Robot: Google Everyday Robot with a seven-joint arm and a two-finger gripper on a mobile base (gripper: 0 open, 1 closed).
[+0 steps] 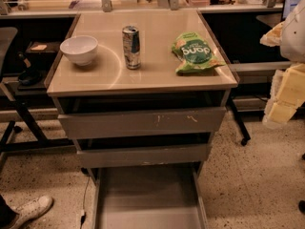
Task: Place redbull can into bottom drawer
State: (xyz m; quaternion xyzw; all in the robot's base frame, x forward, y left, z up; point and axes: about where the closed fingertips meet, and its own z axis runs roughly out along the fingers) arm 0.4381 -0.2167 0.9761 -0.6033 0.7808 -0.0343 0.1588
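The redbull can [131,46] stands upright near the middle of the beige cabinet top [143,78], between a white bowl and a green bag. The bottom drawer [147,197] is pulled out wide toward me, and its flat grey floor is bare. My gripper [279,106] shows as pale blocky parts at the right edge of the view. It is beside the cabinet, well to the right of the can and apart from it. It holds nothing that I can see.
A white bowl [79,49] sits left of the can and a green snack bag [195,52] right of it. The scratched top drawer [143,122] and the middle drawer [143,155] stand slightly ajar. A shoe [28,210] is at bottom left, and a caster leg [245,140] is at right.
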